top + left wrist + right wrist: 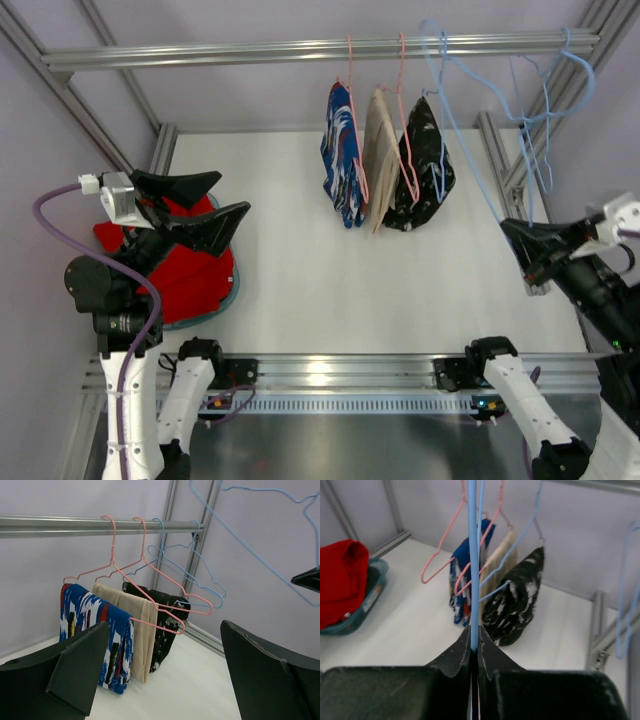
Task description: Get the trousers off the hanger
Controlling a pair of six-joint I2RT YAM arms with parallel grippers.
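Right gripper (474,639) is clamped on the wire of a blue hanger (473,555). Left gripper (233,193) stands wide apart above the red trousers (195,270), which lie in a teal basket (230,298) on the tabletop (300,270). Black speckled trousers (425,170) hang from the rail (250,50) beside a beige cloth (380,150) and a blue-patterned cloth (340,150).

From above, the left fingers (210,226) cover part of the red trousers (196,276).
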